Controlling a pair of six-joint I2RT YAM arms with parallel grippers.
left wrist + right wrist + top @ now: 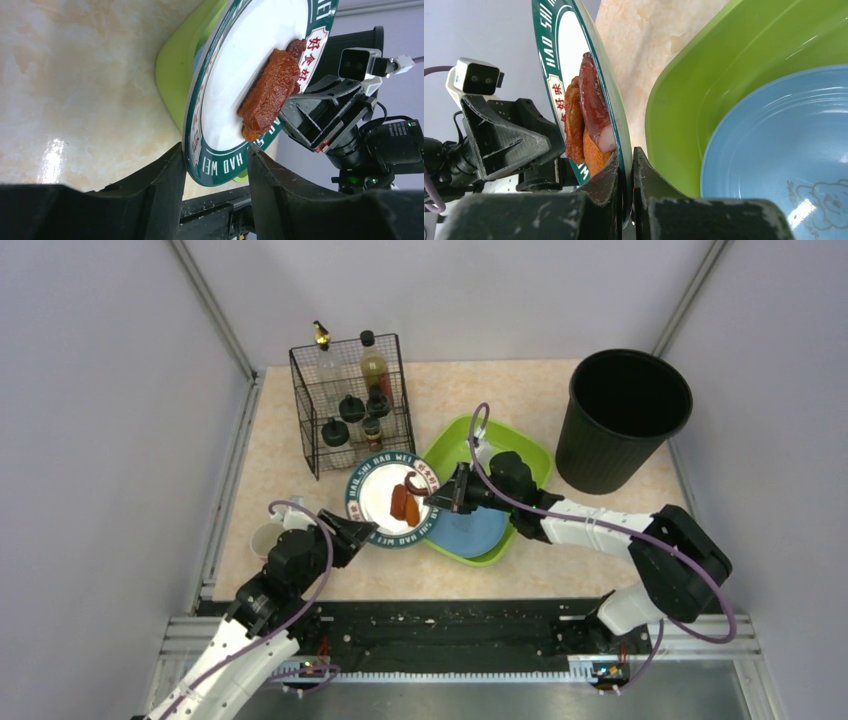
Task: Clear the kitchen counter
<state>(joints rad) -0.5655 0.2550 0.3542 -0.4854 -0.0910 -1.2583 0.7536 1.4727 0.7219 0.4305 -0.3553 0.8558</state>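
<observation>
A white plate with a green lettered rim (385,495) carries brown pieces of food (404,502) and is held tilted above the kitchen counter (290,470). My right gripper (437,496) is shut on the plate's right rim; in the right wrist view its fingers (625,155) pinch the rim just below the food (591,107). My left gripper (368,531) is at the opposite rim. Seen from the left wrist, its jaws (214,147) stand open on either side of the plate (235,75), with a gap on the food side.
A green tub (520,455) holding a blue plate (470,530) lies just right of the held plate. A black bin (620,415) stands at the back right. A wire rack of bottles (350,400) is behind, and a pale cup (267,537) is at the left.
</observation>
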